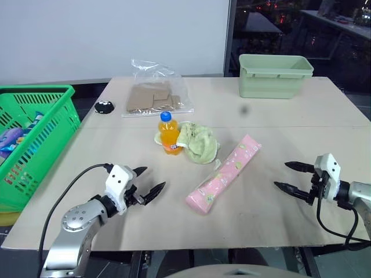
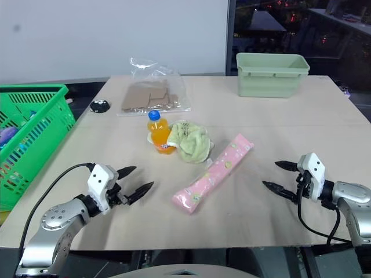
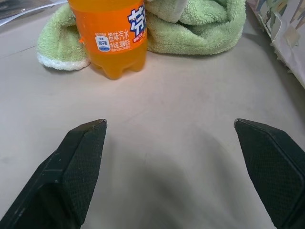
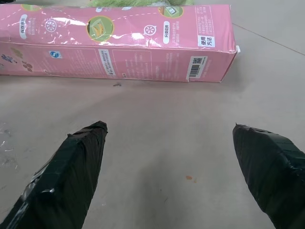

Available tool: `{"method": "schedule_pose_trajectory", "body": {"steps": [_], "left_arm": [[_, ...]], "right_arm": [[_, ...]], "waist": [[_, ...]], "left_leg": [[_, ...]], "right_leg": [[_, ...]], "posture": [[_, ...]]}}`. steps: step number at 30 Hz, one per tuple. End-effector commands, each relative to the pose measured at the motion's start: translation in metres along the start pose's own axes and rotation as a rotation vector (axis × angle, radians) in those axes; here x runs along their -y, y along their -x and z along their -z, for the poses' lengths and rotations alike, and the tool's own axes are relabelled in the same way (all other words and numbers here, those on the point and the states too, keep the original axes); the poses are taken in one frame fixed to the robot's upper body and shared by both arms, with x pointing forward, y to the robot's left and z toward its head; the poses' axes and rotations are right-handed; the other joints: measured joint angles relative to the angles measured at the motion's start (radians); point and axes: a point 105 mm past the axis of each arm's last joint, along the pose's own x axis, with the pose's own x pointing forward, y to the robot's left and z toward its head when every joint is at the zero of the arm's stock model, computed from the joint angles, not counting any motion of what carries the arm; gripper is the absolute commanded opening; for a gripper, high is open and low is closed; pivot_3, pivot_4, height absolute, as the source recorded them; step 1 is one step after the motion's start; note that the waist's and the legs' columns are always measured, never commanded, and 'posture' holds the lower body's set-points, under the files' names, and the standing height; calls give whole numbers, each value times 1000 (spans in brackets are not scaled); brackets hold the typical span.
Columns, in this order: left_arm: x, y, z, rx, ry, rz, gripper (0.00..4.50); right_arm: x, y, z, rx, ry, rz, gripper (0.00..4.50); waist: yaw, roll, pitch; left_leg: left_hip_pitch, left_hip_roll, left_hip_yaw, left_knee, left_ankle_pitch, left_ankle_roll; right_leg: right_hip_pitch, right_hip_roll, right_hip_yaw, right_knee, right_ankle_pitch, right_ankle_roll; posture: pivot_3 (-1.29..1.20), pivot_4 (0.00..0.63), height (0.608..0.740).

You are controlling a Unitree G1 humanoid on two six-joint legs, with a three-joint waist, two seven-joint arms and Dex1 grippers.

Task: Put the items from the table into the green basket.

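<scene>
A long pink printed packet (image 1: 224, 173) lies slantwise in the middle of the beige table (image 1: 261, 116). Behind it an orange soda bottle (image 1: 168, 133) with a blue cap stands upright against a crumpled pale green cloth (image 1: 199, 143). The green basket (image 1: 35, 139) stands off the table's left edge with several goods inside. My left gripper (image 1: 152, 181) hovers open near the front left, pointing toward the bottle (image 3: 109, 33). Over at the front right, my right gripper (image 1: 287, 176) is open too, aimed at the packet (image 4: 119, 40). Nothing sits between either pair of fingers.
A clear plastic bag of brown cardboard pieces (image 1: 154, 95) lies at the back left, with a small black round object (image 1: 104, 106) to its left. A pale green solid-walled tub (image 1: 273, 75) stands at the back right corner.
</scene>
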Motion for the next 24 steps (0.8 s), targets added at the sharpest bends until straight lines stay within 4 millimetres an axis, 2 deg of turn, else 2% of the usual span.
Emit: {"method": "schedule_pose_trajectory", "body": {"steps": [1,20,22,24], "left_arm": [[-3,4,-15,40,-54,2,4410],[-3,6,-12,28,-52,25,4410],[-6,9,-16,30,-71,29,4410],[-9,15,-26,30,-55,69,4410]], "right_arm": [[5,7,-10,15,45,12,4500],[9,5,-8,-8,59,-1,4500],[11,-1,-20,24,89,-14,4500],[10,-11,-43,89,99,-34,4500]], "waist": [[0,0,0],[1,0,0],[0,0,0],[-2,1,1]], "left_leg": [[0,0,0,0,0,0],[0,0,0,0,0,0],[0,0,0,0,0,0],[0,0,0,0,0,0]], "right_leg": [[0,0,0,0,0,0],[0,0,0,0,0,0],[0,0,0,0,0,0],[0,0,0,0,0,0]], "posture": [[-15,0,740],[-9,0,740],[-14,0,740],[-14,0,740]]}}
